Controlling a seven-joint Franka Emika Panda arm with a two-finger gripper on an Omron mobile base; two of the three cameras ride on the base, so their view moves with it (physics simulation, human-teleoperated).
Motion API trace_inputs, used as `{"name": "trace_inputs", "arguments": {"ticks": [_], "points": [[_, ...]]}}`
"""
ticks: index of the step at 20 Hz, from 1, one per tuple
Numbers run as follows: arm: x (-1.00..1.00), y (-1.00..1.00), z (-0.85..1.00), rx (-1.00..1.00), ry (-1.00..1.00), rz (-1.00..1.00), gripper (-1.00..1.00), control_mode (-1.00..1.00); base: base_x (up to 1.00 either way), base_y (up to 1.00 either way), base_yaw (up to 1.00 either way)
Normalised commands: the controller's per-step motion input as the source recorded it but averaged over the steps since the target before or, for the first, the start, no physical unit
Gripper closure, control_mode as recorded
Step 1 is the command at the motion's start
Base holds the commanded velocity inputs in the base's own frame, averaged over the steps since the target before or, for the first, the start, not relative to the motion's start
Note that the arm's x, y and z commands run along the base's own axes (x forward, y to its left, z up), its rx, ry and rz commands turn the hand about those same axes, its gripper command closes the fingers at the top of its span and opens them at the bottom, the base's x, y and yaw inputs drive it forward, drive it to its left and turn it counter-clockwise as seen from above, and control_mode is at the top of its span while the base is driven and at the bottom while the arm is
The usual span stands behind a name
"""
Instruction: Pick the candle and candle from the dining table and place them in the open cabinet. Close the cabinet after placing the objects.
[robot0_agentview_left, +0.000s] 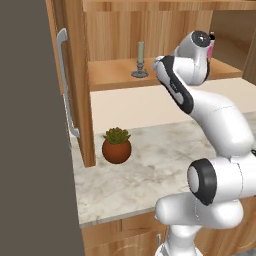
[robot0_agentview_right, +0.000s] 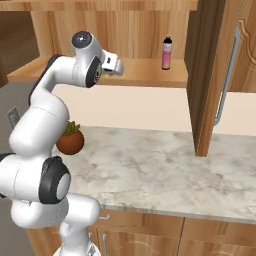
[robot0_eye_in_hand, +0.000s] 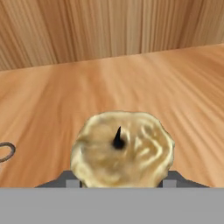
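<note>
The slim grey-beige taper candle on its round dark-grey dish base stands upright on the wooden shelf of the light-brown wall cabinet, its long axis vertical, the dish flat on the smooth, straight-grained board. In the hand view an arc of that dish shows at nine o'clock from the stubby candle, near but apart.

The short golden-tan cylinder candle sits between the two dark tips of the pincer, which is pinching it from both sides; its waxy, lumpy top with a small black wick faces the camera. The shelf runs just beneath and on toward twelve o'clock, up to the cabinet's back wall. I judge the coming move to turn on this: the candle must go straight down onto bare board, wick up, well clear of the taper.

Further right on the shelf stands a pink bottle with a dark cap. Below, the marbled stone surface carries a round terracotta pot with a green succulent.
</note>
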Motion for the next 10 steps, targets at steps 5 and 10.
{"name": "trace_inputs", "arguments": {"ticks": [5,10], "points": [[0.34,0.00,-0.16,-0.04,0.01,0.00,1.00,-1.00,0.00,0.00,0.00],[0.29,-0.01,-0.18,-0.04,0.00,0.01,1.00,-1.00,0.00,0.00,0.00]]}}
